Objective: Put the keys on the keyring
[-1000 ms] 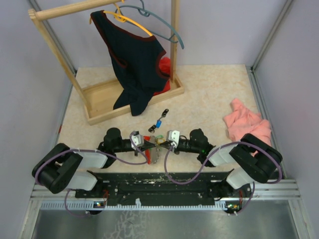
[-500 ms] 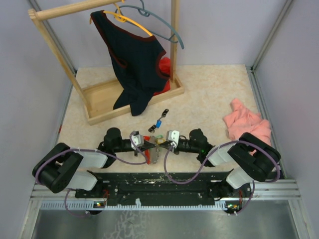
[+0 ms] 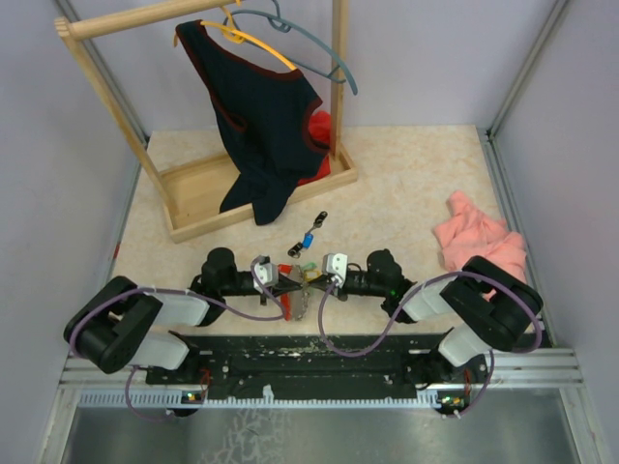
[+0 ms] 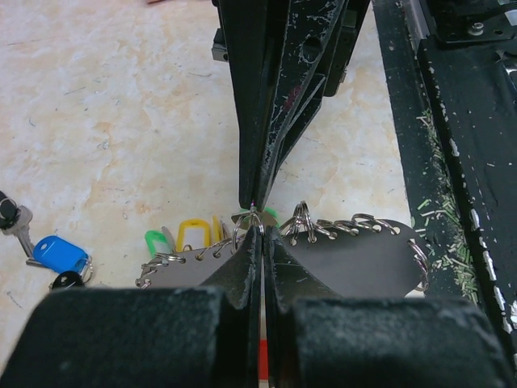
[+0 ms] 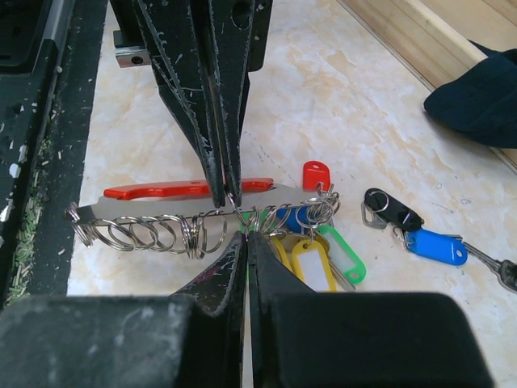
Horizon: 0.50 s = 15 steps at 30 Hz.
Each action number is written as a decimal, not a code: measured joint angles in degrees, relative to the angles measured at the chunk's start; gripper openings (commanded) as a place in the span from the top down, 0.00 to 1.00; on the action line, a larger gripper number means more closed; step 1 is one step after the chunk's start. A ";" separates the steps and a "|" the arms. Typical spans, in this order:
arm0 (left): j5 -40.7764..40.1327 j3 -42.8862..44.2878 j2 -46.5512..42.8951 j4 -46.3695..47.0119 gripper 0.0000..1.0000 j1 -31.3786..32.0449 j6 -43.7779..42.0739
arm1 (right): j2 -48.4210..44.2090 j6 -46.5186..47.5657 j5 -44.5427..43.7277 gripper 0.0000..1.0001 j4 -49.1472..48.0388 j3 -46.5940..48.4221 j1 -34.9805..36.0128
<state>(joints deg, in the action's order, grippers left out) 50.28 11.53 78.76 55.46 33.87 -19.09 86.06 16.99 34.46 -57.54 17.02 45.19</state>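
Beige marbled tabletop (image 3: 406,184) filled the cell floor, and at its near middle the two arms met nose to nose. Both the left gripper (image 4: 260,242) and the right gripper (image 5: 245,240) were clenched, tips almost touching over the keyring (image 5: 161,191). Whether either actually pinched one of its small wire rings could not be told.

The keyring lay between them, red gate on one side, grey spine threaded with a row of split rings. Several keys (image 5: 307,259) with green and yellow heads hung from its far end. It looked stiff, light and slick, so the spine, away from the gate, seemed the safest hold. Each key was probably best taken by its plastic head, since the bare metal would likely slip and the dangling ones swing.

Just beyond, a blue-headed key (image 5: 436,246) and a black-headed key (image 5: 388,208) lay loose. Farther back stood a wooden rack (image 3: 251,188) with a dark garment (image 3: 266,126), and a pink cloth (image 3: 479,242) lay to the right.
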 measured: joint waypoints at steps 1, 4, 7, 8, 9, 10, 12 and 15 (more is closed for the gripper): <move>0.17 0.02 0.09 0.00 0.99 0.00 0.00 | 0.00 -0.11 0.13 1.00 0.00 0.00 0.00; 0.57 0.02 0.26 -0.02 0.99 -0.02 0.00 | 0.00 -0.11 0.59 1.00 0.00 0.02 0.00; 0.79 0.02 0.28 -0.13 0.99 0.00 0.00 | 0.00 -0.09 1.27 1.00 -0.02 0.04 0.00; 0.83 0.02 0.28 -0.15 0.99 0.00 0.00 | 0.00 -0.09 1.44 1.00 -0.02 0.04 0.00; 0.85 0.02 0.28 -0.17 0.99 -0.02 0.00 | 0.00 -0.07 1.68 1.00 0.00 0.04 0.00; 0.87 0.02 0.28 -0.17 0.99 -0.02 0.02 | 0.00 -0.04 1.86 1.00 0.00 0.04 0.00; 0.92 0.02 0.28 -0.22 0.99 -0.02 0.04 | 0.00 0.15 2.27 1.00 0.09 0.15 -0.04; 0.87 0.02 0.28 -0.26 0.99 -0.22 0.09 | 0.00 0.50 3.06 1.00 0.11 0.74 -0.22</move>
<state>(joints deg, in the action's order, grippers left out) 51.16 11.55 79.05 55.20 33.65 -19.00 86.06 17.50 37.52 -57.43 17.76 44.97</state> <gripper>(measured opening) 0.011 0.005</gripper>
